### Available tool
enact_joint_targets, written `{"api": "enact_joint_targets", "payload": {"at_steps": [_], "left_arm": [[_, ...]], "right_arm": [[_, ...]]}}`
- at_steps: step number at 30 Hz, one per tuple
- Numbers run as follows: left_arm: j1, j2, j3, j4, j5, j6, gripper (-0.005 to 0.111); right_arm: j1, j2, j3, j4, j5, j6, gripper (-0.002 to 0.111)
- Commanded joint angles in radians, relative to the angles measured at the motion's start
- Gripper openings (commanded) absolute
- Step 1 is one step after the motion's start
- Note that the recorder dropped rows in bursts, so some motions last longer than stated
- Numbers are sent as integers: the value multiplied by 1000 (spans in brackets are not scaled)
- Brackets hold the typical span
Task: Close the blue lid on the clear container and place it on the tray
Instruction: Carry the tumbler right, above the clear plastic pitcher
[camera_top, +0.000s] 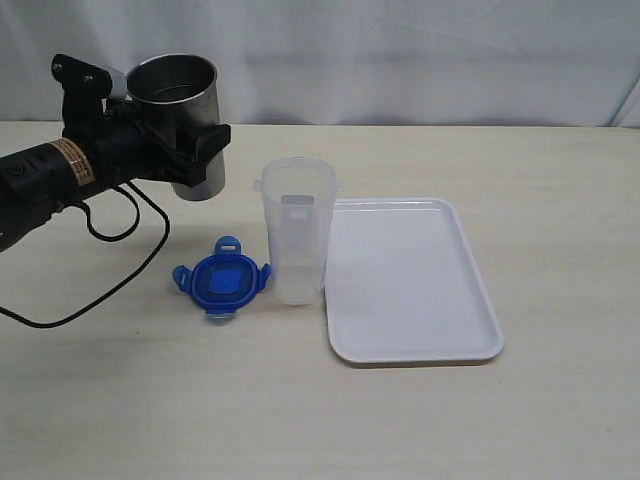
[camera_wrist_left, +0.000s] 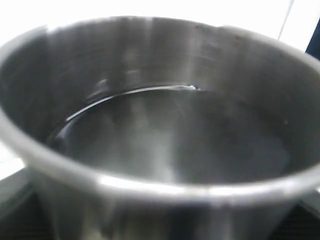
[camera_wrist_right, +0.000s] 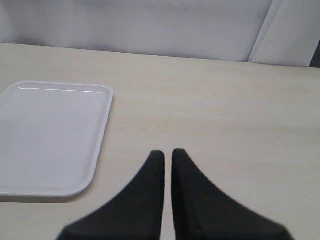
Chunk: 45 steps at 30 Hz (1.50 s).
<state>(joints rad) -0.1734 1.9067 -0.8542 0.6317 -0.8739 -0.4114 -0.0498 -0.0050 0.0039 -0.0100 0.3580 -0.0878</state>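
Observation:
The clear container (camera_top: 296, 240) stands upright and open on the table, touching the left edge of the white tray (camera_top: 410, 280). Flat on the table just left of the container lies the blue lid (camera_top: 222, 282). My left gripper (camera_top: 198, 148) is raised at the back left, shut on a shiny steel cup (camera_top: 180, 105), well apart from the lid and the container. That cup's inside (camera_wrist_left: 165, 135) fills the left wrist view. My right gripper (camera_wrist_right: 167, 154) is shut on nothing, high over bare table to the right of the tray (camera_wrist_right: 50, 135); it is outside the exterior view.
A black cable (camera_top: 120, 290) loops on the table under the left arm, left of the lid. A white wall or curtain (camera_top: 400, 50) runs along the table's far edge.

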Motion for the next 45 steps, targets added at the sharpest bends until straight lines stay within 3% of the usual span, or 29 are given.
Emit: {"api": "enact_joint_targets", "payload": {"at_steps": [1, 18, 28, 45], "left_arm": [[-2, -21, -19, -14, -87, -22, 0], [-2, -21, -117, 15, 5, -38, 0], [-63, -21, -117, 0, 28, -38, 0], [-62, -21, -117, 135, 25, -80, 0]], "right_arm": [[-5, 5, -4, 2, -2, -2, 6], [-5, 5, -4, 2, -2, -2, 6], [-5, 5, -4, 2, -2, -2, 6], [-5, 5, -4, 2, -2, -2, 6]]}}
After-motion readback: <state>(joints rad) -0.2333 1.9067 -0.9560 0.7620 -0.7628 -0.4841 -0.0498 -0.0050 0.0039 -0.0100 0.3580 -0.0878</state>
